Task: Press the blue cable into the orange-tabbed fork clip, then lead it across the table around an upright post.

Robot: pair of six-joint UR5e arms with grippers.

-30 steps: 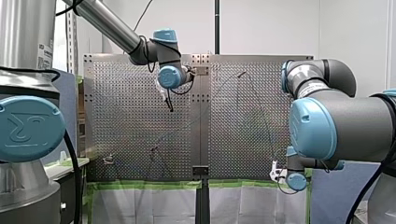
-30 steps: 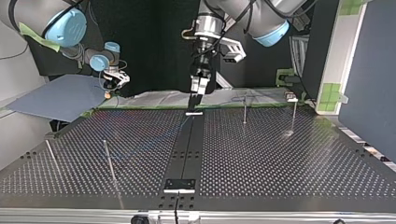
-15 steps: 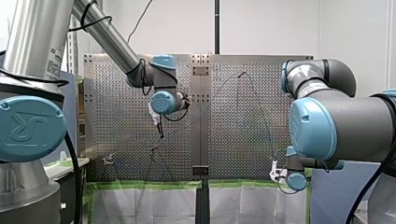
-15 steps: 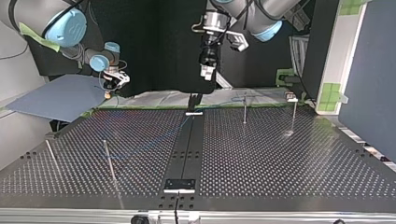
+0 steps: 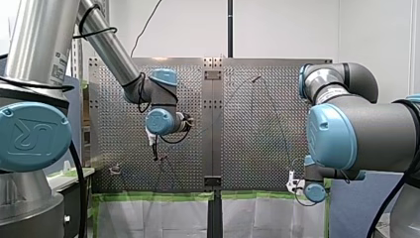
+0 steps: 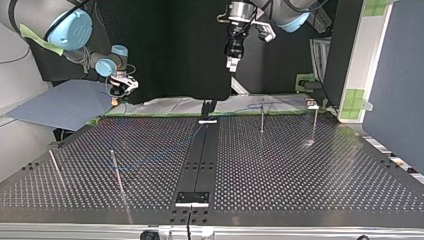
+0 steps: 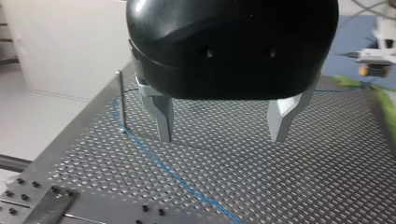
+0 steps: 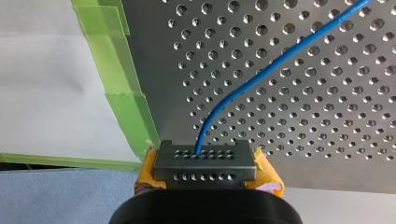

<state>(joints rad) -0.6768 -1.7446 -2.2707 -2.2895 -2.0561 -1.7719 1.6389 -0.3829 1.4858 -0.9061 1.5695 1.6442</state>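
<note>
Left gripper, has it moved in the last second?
Yes. In the front view my left gripper has swung away from the dark centre strip, toward the view's left and downward; in the top view it has shifted higher in the picture, away from the table's far edge.

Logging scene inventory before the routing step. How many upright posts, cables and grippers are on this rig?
upright posts: 4
blue cable: 1
grippers: 2, my left gripper open, my right gripper shut on the cable
total: 7
</note>
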